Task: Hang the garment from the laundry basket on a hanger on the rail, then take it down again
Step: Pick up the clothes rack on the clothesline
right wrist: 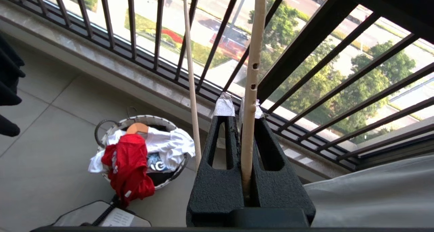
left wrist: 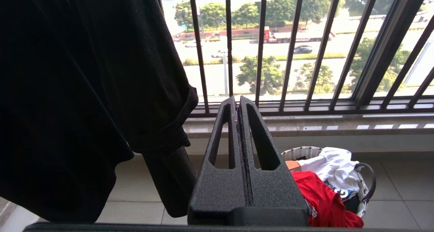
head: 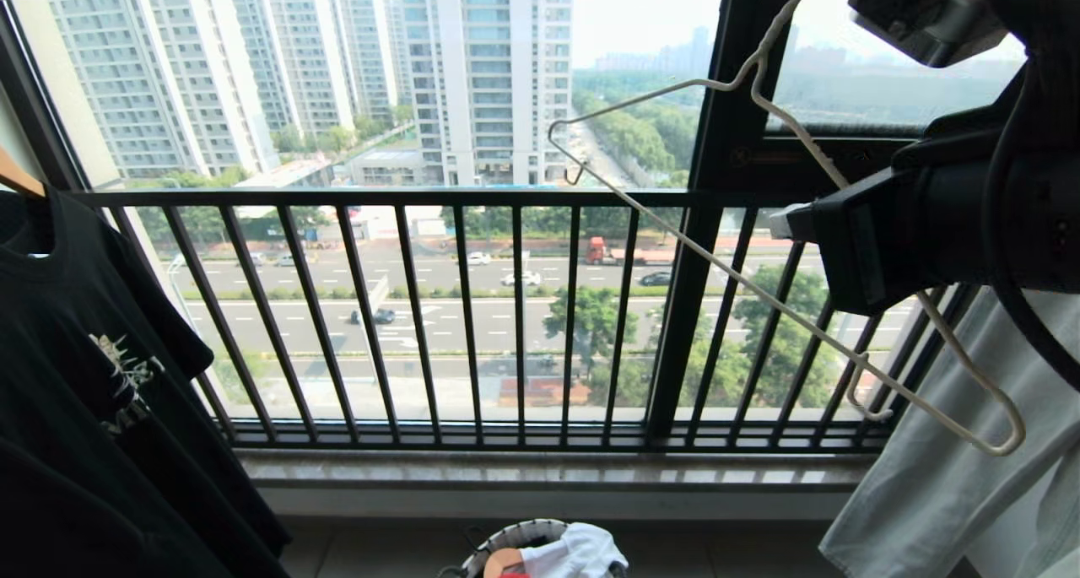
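You are looking at a high-rise apartment balcony serving as a laundry-drying corner. A black barred window railing (head: 472, 308) is running along a stone sill (head: 540, 470), and residential towers (head: 485, 72) and a multi-lane road (head: 439, 308) are showing far below. On the tiled floor (right wrist: 44, 150), a laundry basket (right wrist: 145, 121) is holding clothes, while a black T-shirt (head: 93, 375) is hanging at one side and a wire hanger (head: 759, 249) is dangling before the glass.

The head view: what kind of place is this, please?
Probably a high-rise flat's enclosed balcony used for drying laundry: a barred railing before a window above a road, a hanging black T-shirt, and a laundry basket on the tiled floor.
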Controlling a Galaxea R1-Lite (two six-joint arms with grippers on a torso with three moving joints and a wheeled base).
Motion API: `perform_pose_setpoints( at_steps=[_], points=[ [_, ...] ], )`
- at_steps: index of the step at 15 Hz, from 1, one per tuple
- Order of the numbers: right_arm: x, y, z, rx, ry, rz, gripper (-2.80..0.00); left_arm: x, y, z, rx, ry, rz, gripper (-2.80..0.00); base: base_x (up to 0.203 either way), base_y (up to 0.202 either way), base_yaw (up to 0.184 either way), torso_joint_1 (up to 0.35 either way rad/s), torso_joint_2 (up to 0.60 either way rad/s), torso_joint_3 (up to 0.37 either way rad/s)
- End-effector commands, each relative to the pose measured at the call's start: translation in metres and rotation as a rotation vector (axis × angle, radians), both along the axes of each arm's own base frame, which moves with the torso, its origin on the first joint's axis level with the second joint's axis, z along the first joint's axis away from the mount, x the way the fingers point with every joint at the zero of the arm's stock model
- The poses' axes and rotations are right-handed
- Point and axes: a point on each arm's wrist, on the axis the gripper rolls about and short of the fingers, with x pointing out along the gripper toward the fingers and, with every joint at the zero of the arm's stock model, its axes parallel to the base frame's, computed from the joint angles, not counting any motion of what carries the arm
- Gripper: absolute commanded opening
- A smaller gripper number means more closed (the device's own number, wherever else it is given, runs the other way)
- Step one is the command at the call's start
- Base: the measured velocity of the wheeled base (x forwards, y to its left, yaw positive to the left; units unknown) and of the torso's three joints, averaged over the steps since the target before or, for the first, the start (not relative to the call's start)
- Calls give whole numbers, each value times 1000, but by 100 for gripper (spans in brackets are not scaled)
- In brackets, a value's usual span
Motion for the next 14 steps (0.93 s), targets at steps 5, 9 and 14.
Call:
perform_pose_setpoints(
  at_steps=[5,9,14],
  points=[
    [-29,-33,-48,29,19,62,-280,0,0,0,0,1,1,-280,0,0,0,0,0,0],
    [-24,-25,-96,139,42,126,-280,0,0,0,0,1,1,-280,0,0,0,0,0,0],
    [-1,-14,-131,242,156,128,-280,0,0,0,0,1,1,-280,0,0,0,0,0,0]
  ],
)
